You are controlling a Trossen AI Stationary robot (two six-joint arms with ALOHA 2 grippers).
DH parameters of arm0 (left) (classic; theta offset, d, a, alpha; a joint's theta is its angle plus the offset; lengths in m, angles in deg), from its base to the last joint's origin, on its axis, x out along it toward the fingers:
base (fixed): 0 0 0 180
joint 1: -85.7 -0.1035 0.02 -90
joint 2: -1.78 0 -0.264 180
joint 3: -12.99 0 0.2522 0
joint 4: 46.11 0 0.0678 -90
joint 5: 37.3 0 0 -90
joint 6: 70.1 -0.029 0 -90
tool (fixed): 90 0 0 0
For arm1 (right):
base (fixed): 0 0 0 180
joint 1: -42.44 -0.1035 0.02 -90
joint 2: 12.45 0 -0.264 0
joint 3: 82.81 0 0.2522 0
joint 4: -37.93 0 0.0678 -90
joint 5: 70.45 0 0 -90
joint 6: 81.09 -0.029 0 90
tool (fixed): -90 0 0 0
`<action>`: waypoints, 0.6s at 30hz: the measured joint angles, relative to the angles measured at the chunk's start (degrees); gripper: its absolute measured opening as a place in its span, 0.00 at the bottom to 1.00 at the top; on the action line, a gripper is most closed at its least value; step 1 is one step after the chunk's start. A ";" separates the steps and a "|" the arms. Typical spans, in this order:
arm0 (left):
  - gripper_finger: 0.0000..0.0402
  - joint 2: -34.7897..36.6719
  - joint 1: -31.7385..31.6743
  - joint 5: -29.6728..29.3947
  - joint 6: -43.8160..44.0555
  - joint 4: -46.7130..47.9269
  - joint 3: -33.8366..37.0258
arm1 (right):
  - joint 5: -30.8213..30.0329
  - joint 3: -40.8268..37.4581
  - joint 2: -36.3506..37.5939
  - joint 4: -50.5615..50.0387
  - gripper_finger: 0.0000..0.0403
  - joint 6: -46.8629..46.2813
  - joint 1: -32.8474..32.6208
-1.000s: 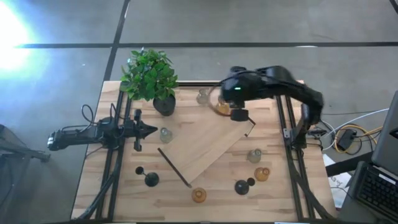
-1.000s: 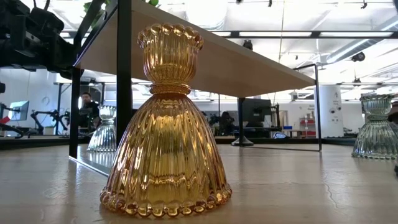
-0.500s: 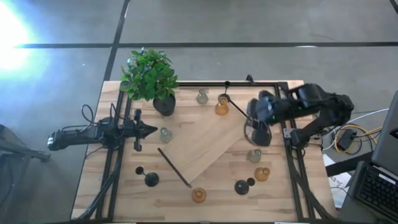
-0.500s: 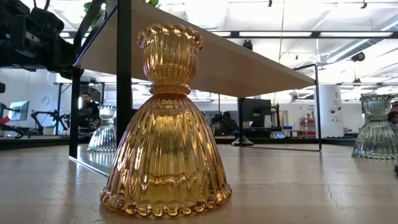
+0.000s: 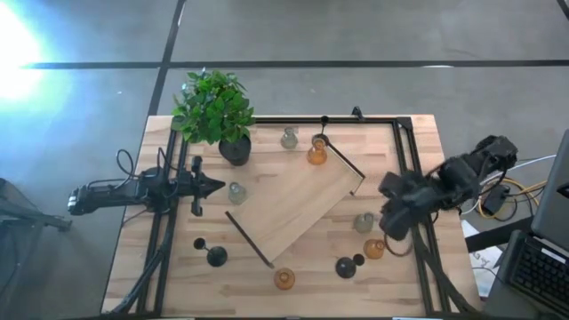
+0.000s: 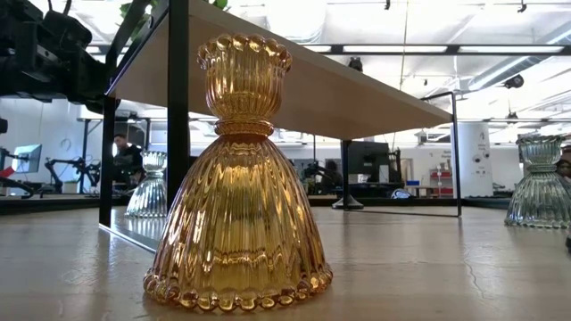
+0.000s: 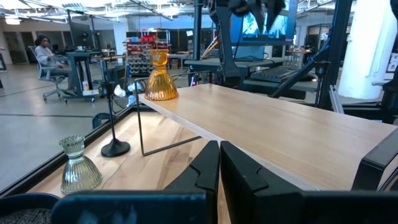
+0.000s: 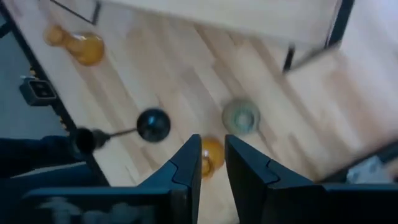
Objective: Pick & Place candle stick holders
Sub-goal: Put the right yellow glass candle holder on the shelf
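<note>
**Right arm poised over amber holder near the table's right edge**

The amber holder (image 5: 374, 248) stands upright beside a pale green-grey holder (image 5: 364, 222) and a black holder (image 5: 345, 267). Right gripper (image 8: 212, 163) hovers above it, fingers narrowly parted and empty: widen them, centre on the neck, descend straight. Left gripper (image 7: 219, 163), pressed together, waits at left.

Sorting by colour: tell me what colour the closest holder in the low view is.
Amber ribbed glass holder, clearest in the low view.
</note>
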 joint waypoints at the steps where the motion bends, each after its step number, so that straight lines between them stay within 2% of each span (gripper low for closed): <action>1: 0.05 0.00 0.02 0.00 -0.01 0.00 0.00 | -0.02 -1.74 0.31 0.01 0.17 -3.37 -1.58; 5: 0.05 0.00 0.02 -0.02 -0.02 0.00 0.00 | 0.05 -8.73 1.04 -0.02 0.21 -16.33 -7.79; 10: 0.05 0.00 0.01 -0.02 -0.01 -0.01 0.00 | 0.20 -15.30 0.85 3.53 0.26 -25.31 -12.61; 18: 0.05 0.00 0.01 -0.02 -0.01 0.00 0.00 | 0.26 -22.85 0.83 11.03 0.39 -27.48 -12.86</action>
